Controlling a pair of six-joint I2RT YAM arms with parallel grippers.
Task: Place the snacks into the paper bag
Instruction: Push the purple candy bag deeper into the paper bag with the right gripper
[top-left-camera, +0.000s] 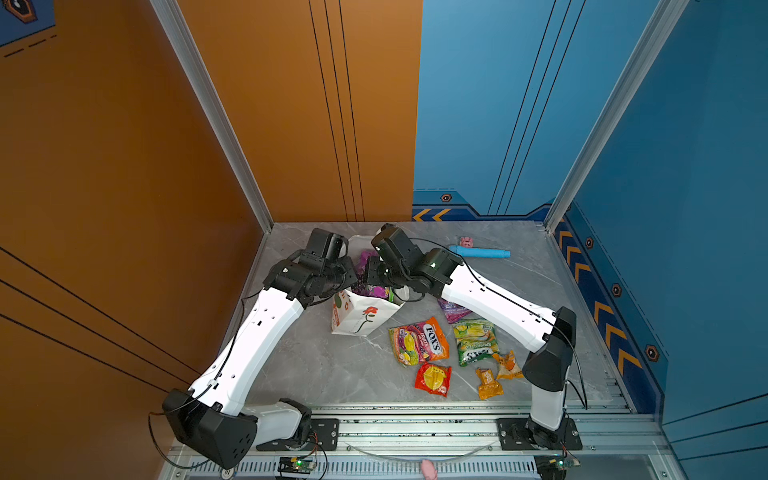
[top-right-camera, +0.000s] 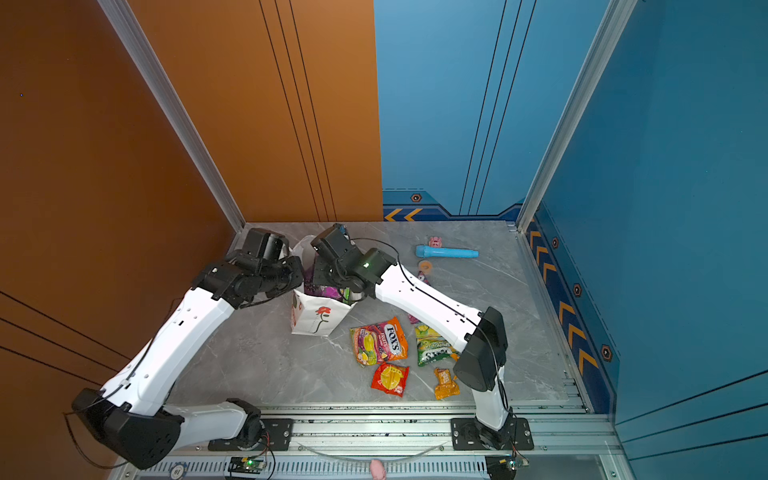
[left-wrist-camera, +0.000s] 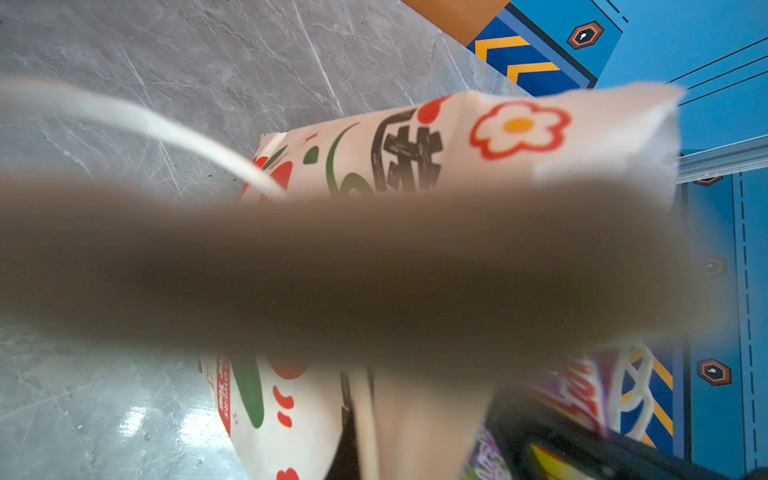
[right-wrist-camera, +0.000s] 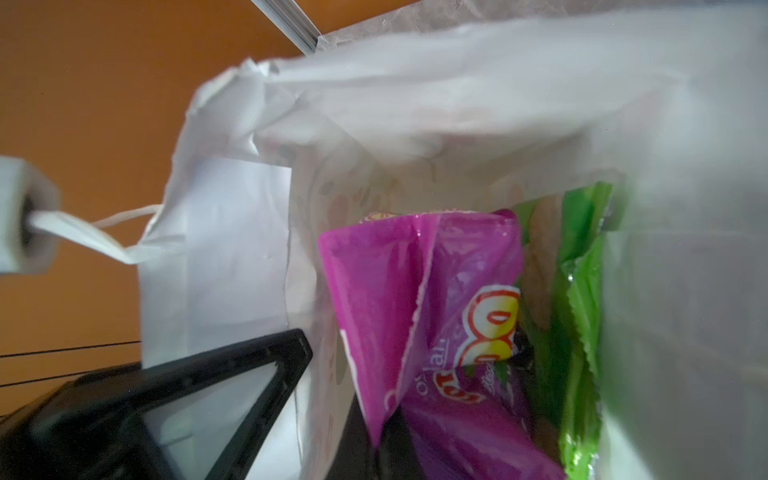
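standing upright toward the back left of the table (top-left-camera: 316, 365), the paper bag (top-left-camera: 353, 322) is seen with its mouth open. inside it a purple packet (right-wrist-camera: 415, 311) is wedged on end, and a green chips bag (right-wrist-camera: 582, 291) is packed beside it against the bag's wall.

in front and to the right of the bag, apart from it, an orange candy bag (top-left-camera: 419, 340), a green candy bag (top-left-camera: 475, 341), a red wrapper (top-left-camera: 433, 379) and two orange-yellow wrappers (top-left-camera: 489, 383) are laid flat on the table. a second purple bag (top-left-camera: 455, 311) is partly covered by the right arm's white link. a blue cylinder (top-left-camera: 478, 252) and a pink toy (top-left-camera: 466, 241) just behind it are seen near the back wall.

in both top views the bag's mouth is crowded by the two wrists, so its inside is mostly hidden there. the left wrist view is largely blocked by a blurred brown band.

the right gripper (top-left-camera: 372, 270) is set in the bag's mouth, closed, and the purple packet's lower fold is pinched between its fingers (right-wrist-camera: 228, 395). the left gripper (top-left-camera: 349, 276) is placed at the bag's left rim, closed; whether paper is caught in it cannot be told.
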